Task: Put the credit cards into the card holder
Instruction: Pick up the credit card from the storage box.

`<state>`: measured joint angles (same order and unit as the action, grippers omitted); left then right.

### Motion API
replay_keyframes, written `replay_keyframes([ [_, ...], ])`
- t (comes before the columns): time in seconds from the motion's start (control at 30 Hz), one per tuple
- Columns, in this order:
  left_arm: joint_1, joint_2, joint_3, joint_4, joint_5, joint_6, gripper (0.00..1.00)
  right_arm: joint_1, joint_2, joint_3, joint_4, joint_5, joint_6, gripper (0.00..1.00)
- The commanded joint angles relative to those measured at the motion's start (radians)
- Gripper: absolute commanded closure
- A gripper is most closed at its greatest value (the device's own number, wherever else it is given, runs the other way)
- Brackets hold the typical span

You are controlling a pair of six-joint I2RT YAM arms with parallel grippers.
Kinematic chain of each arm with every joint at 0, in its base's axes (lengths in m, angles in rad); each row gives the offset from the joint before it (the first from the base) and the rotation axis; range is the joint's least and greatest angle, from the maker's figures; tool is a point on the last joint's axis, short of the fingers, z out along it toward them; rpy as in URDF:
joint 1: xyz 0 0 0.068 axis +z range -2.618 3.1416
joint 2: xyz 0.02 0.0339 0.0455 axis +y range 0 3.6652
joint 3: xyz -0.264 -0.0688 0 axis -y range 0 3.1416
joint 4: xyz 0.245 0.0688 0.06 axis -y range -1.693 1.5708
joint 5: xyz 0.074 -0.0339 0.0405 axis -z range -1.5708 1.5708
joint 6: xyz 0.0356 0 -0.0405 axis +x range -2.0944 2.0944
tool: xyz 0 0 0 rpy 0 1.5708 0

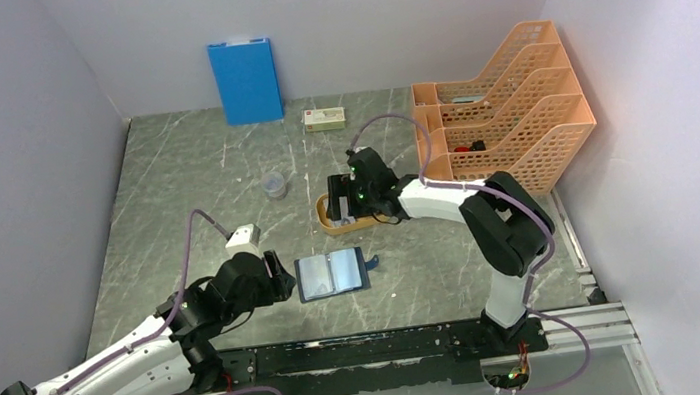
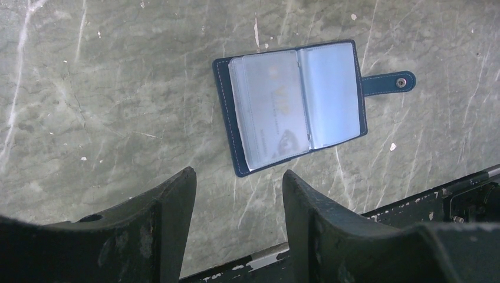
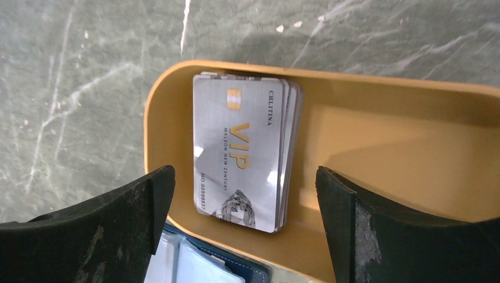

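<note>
The card holder [image 2: 292,103] lies open and flat on the bench [image 1: 182,178], clear sleeve pages facing up, its snap strap [image 2: 389,82] stretched out to one side; one credit card [image 2: 271,109] with faint VIP print sits behind the sleeve of the page that is on the left in the left wrist view. The left hand [image 2: 239,177] hangs just beside the holder's edge, fingers spread with nothing between them, not touching it.

The remaining credit cards [image 3: 242,153] are a tidy stack lying flat at one end of the orange tray [image 3: 413,88], silver faces up, the top one printed VIP in gold; the tray stands on the bench just beyond the card holder. The right hand [image 3: 244,171] hovers over that stack, its fingers [image 3: 147,206] spread wide to either side and pinching nothing.

Farther back, a blue board [image 1: 245,80] leans against the rear wall; a white box [image 1: 325,118] with a red label lies near it; a small clear cup [image 1: 275,184] stands on the bench; an orange file rack [image 1: 506,108] fills the right rear corner.
</note>
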<state>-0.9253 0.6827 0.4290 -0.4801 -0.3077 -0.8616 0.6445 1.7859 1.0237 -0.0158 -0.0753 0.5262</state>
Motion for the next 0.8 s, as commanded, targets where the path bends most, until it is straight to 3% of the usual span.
replay_keyframes([
  [0.0, 0.002, 0.000, 0.005, 0.031, 0.014, 0.002, 0.40, 0.019, 0.034, 0.041, -0.053, 0.036, -0.030, 0.06],
  [0.23, 0.002, -0.002, 0.003, 0.028, 0.014, 0.001, 0.39, 0.032, 0.062, 0.061, -0.081, 0.071, -0.043, 0.06],
  [0.77, 0.002, 0.015, 0.007, 0.029, 0.016, 0.005, 0.40, 0.014, 0.044, 0.016, -0.080, 0.104, -0.036, 0.34],
])
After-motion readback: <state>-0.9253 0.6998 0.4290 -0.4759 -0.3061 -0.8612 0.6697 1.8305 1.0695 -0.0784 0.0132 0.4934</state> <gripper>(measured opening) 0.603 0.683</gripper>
